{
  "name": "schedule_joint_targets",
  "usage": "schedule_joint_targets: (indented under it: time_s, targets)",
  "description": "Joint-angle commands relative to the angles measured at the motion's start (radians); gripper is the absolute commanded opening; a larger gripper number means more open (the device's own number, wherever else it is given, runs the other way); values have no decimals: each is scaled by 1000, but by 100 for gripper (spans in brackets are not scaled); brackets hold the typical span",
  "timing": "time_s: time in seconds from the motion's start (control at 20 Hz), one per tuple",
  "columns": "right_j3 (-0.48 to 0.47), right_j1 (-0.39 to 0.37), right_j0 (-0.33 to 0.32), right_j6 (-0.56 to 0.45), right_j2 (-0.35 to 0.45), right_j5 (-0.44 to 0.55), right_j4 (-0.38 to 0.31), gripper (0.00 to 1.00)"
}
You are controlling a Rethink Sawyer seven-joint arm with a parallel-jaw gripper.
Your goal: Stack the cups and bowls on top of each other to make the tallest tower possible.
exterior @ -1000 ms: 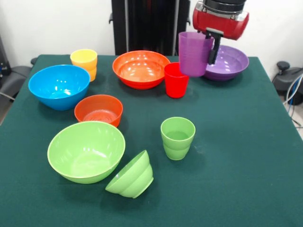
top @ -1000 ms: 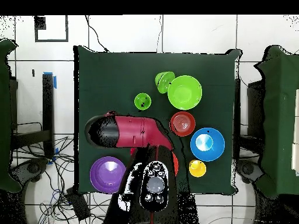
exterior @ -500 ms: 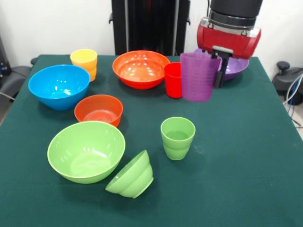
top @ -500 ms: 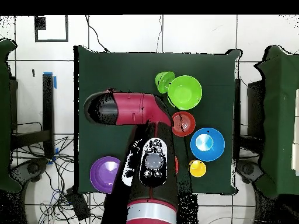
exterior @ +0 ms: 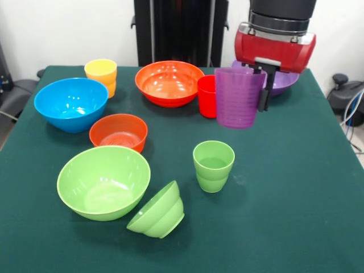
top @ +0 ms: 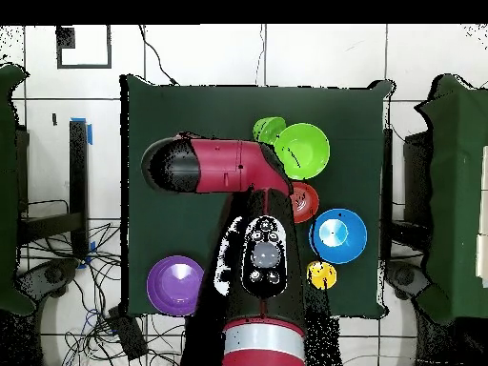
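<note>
Spread over the green table [exterior: 296, 187], bowls and cups — large purple bowl [exterior: 282, 81] just behind the fingers, orange bowl [exterior: 169, 82], blue bowl [exterior: 71, 103] and large light-green bowl [exterior: 103, 181] well off to one side. Clamped on the rim of the purple cup [exterior: 238, 98], held clear of the cloth, the gripper [exterior: 259, 74] — red cup [exterior: 207, 95] just beside, light-green cup [exterior: 213, 165] below and nearer the camera.
</note>
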Motion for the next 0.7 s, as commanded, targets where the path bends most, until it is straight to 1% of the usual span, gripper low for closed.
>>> schedule_joint_targets:
  time_s: [0.05, 0.25, 0.35, 0.55, 0.7]
  targets:
    - [87, 4, -58, -177, 124, 33, -103, 0]
    - [171, -32, -99, -193, 148, -18, -134, 0]
    - [193, -38, -121, -196, 163, -42, -154, 0]
    - [216, -26, -151, -179, 180, -90, -202, 0]
    - [215, -10, -149, -140, 178, -110, -227, 0]
